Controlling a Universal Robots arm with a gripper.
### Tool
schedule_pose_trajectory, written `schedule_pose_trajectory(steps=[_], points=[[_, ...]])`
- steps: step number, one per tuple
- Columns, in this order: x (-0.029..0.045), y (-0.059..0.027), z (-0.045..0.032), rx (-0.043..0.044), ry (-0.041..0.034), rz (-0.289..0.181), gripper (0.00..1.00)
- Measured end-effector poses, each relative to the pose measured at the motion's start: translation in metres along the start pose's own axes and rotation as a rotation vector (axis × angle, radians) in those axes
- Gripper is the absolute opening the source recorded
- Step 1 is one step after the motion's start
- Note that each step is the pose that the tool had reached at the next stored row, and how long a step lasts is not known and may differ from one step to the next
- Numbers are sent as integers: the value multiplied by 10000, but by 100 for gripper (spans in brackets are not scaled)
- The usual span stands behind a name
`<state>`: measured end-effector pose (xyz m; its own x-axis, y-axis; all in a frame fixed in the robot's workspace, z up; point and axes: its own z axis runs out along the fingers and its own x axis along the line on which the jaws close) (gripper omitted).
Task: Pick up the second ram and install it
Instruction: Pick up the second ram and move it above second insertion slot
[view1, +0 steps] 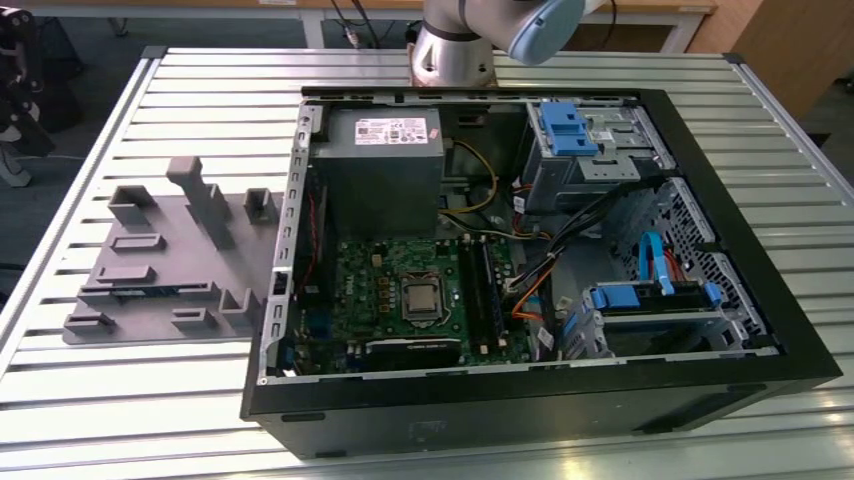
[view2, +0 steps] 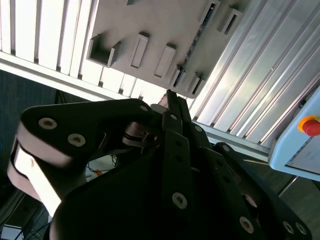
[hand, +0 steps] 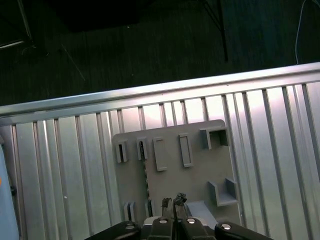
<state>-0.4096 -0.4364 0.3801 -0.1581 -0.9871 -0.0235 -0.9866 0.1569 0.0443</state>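
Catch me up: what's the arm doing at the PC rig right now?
The arm is working beside an open PC case on a slatted table. In the first wrist view its gripper hangs above the grey parts holder, which sits on the exterior view's left of the case. The jaws are shut with nothing between them. The second ram stands on edge in a holder slot, not yet picked up.

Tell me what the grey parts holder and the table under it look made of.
Grey parts holder: looks like matte plastic, possibly printed; it is a uniform dull grey with blocky moulded pockets and no shine. Table: looks like bare metal, likely aluminium; its silvery ribbed slats catch bright reflections.
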Motion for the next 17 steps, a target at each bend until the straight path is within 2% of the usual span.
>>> schedule_pose_trajectory(steps=[1,2,3,6,7,8,9,12,17], points=[[0,0,0,0,0,0,15],[0,-1,0,0,1,0,15],[0,-1,0,-1,0,0,11],[0,-2,0,-1,1,0,11],[0,-2,0,-1,0,0,12],[0,-3,0,0,0,0,17],[0,-3,0,0,0,0,17],[-1,-4,0,0,0,0,36],[0,-5,7,28,1,-142,36]])
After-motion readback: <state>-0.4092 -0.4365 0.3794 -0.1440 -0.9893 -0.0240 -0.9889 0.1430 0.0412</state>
